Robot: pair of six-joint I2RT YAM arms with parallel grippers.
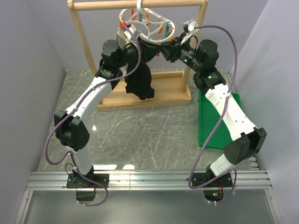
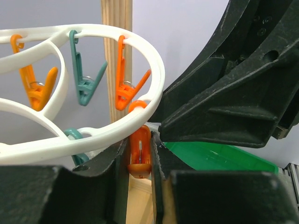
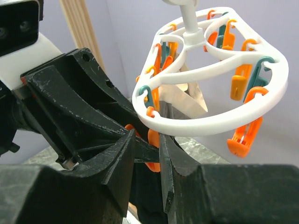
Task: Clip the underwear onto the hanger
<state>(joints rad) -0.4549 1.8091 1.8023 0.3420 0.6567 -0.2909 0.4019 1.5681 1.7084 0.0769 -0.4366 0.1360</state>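
Black soft fabric underwear (image 1: pixel 140 84) hung crumpled, frame centre, below white plastic oval hanger (image 1: pixel 147 23) at top. Left gripper (image 2: pixel 140 163) clenched orange plastic peg (image 2: pixel 139 148); right gripper (image 3: pixel 148 145) straddled peg, grip untellable. Grey marbled table (image 1: pixel 140 135) open below; wooden rack (image 1: pixel 84 51) uprights flanked hanger.

We see the white peg hanger (image 1: pixel 132 31) hooked on the wooden rack (image 1: pixel 85 51), with the black underwear (image 1: pixel 140 84) dangling beneath.

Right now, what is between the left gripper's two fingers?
An orange peg of the hanger, pinched by the fingers of the left gripper; the left wrist view shows it.
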